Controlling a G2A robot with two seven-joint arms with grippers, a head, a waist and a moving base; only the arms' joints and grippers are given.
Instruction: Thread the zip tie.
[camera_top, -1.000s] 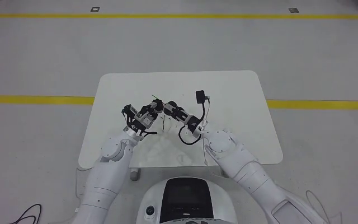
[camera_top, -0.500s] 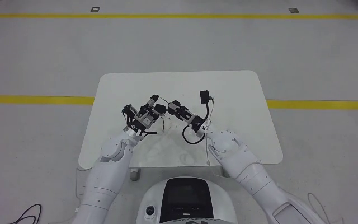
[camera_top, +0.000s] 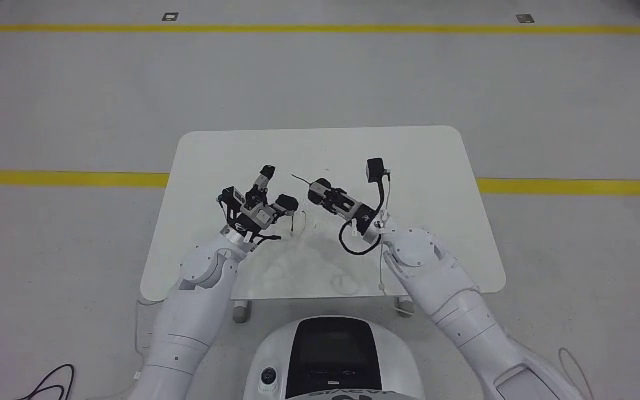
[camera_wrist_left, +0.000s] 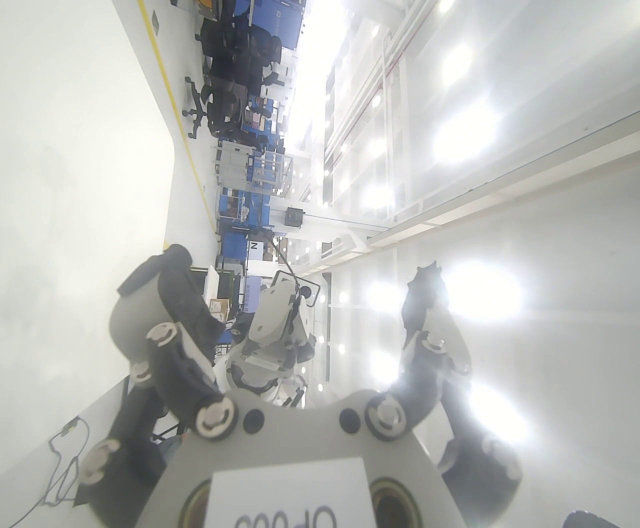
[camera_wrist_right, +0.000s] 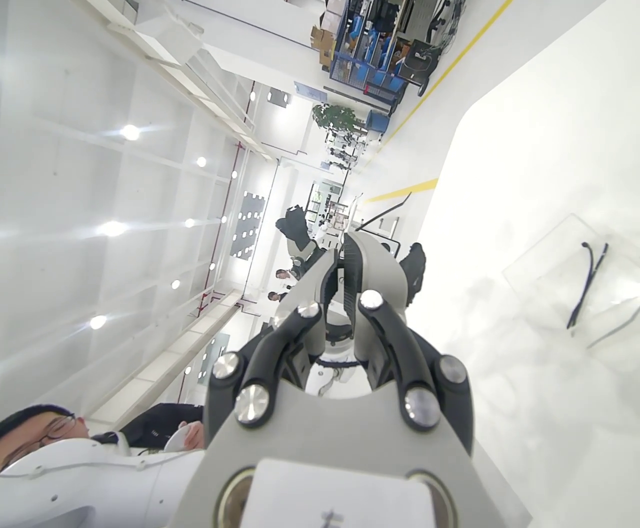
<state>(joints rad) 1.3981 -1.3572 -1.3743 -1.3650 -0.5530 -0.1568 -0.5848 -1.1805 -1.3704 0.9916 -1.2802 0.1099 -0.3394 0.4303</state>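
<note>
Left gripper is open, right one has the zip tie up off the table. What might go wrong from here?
1. The zip tie is pinched by the right gripper alone; so thin a strand could twist or slip out and drop to the table.
2. Its free end points toward the open left gripper; closing in may knock or bend it rather than catch it.

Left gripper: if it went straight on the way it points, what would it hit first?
Probably the right gripper, holding the zip tie straight ahead between the left gripper's open fingers; depth is unclear.
</note>
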